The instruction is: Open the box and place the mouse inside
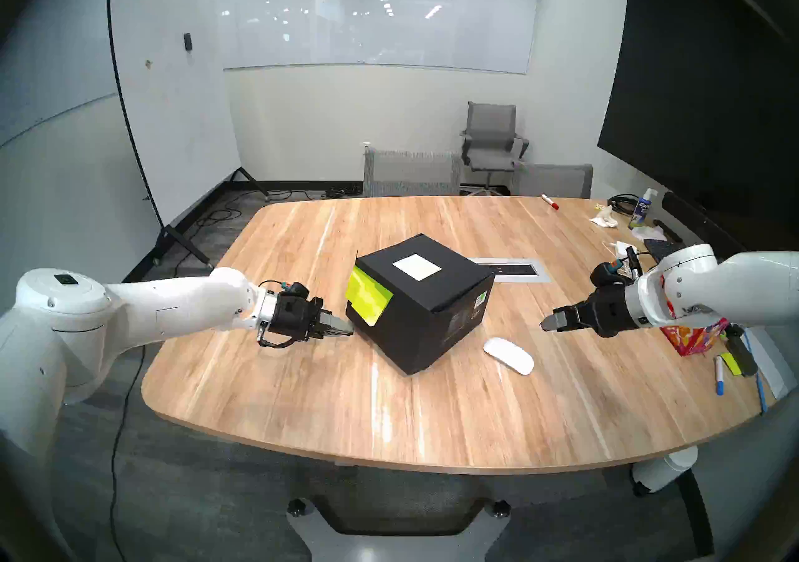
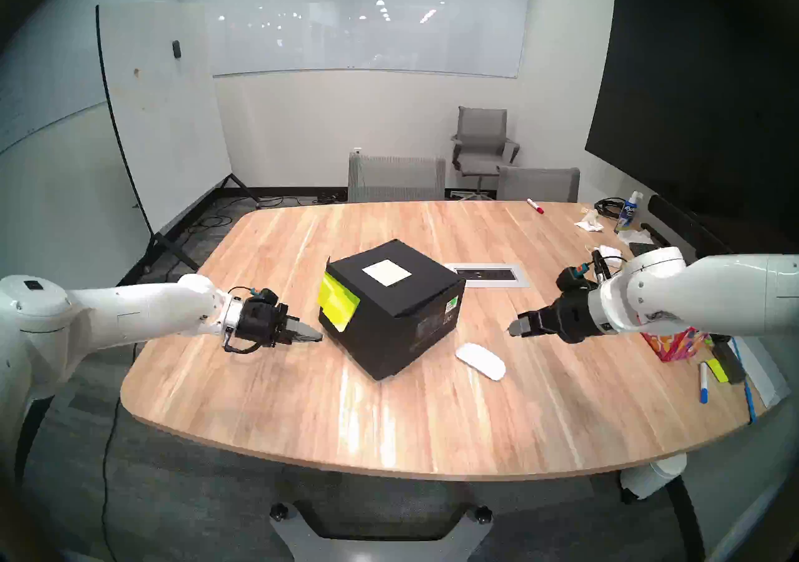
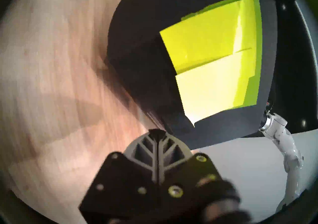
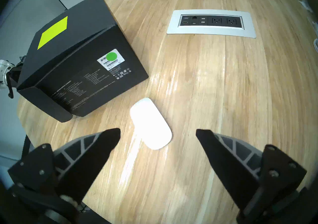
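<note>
The black box (image 1: 423, 310) stands closed mid-table, with a white label (image 1: 417, 267) on its lid and a flap with yellow-green sticky notes (image 1: 367, 297) hanging over its left side. My left gripper (image 1: 346, 327) is shut, its tip at the foot of that left side, just under the flap. In the left wrist view its fingers (image 3: 151, 158) press together, nothing showing between them, below the notes (image 3: 215, 63). The white mouse (image 1: 508, 355) lies flat on the table right of the box. My right gripper (image 1: 547, 323) hovers open above and right of the mouse (image 4: 150, 123).
A power outlet panel (image 1: 512, 270) is set into the table behind the box. A red floral tissue box (image 1: 691, 338), markers (image 1: 719, 375), a spray bottle (image 1: 642, 208) and tissues crowd the right edge. Grey chairs (image 1: 410, 172) stand at the far side.
</note>
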`<state>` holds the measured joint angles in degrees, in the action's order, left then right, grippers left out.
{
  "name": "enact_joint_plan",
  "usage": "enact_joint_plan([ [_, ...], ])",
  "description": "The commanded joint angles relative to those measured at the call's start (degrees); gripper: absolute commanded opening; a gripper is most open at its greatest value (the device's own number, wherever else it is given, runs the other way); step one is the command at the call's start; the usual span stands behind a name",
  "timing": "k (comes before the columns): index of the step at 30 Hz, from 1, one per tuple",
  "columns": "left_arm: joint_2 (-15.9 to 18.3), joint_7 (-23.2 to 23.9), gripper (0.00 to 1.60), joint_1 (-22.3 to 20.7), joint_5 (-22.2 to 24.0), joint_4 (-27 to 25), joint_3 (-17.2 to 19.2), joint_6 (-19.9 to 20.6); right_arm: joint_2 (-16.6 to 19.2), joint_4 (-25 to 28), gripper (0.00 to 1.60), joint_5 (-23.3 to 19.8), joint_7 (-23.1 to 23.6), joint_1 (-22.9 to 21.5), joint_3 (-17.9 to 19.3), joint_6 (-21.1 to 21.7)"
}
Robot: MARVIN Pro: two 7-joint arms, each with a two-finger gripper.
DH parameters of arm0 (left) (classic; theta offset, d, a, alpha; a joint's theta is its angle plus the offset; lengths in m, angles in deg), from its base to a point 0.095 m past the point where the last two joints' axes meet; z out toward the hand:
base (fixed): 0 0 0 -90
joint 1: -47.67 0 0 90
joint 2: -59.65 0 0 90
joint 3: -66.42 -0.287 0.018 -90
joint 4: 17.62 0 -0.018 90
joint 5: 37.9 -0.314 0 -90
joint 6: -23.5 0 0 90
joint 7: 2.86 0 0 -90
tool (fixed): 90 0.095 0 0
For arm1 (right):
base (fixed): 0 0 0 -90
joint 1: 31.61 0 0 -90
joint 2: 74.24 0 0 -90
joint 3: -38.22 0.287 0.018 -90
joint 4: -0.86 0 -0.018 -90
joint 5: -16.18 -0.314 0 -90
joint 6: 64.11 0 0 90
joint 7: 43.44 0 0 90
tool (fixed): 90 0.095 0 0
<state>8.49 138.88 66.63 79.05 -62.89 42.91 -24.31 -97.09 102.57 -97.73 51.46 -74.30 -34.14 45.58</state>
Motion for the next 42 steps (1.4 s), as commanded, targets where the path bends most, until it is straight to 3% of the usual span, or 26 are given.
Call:
enact_joint_plan([
  [1,0.39,0.16,0.0,-1.44,-1.38,-0.34,0.39,-2.11,-0.06,0.14,1.6,0.12,-0.13,-0.8,0.42,-0.04],
  [6,0.54,-2.0,0.0,-1.19,-1.38,-1.79,0.72,-3.43,-0.06,0.14,1.6,0.12,-0.13,-0.8,0.42,-0.04],
  [16,2.87,-11.13,0.0,-1.73,-0.97,-8.9,1.69,-8.67,-0.07,0.14,1.6,0.11,-0.12,-0.79,0.42,-0.04],
  [26,4.5,-17.17,0.0,-2.12,0.15,-13.5,2.27,-10.07,-0.06,0.14,1.6,0.12,-0.13,-0.8,0.42,-0.04],
  [42,5.26,-21.88,0.0,-1.6,1.38,-17.16,3.05,-12.74,-0.06,0.14,1.6,0.12,-0.13,-0.8,0.42,-0.04],
])
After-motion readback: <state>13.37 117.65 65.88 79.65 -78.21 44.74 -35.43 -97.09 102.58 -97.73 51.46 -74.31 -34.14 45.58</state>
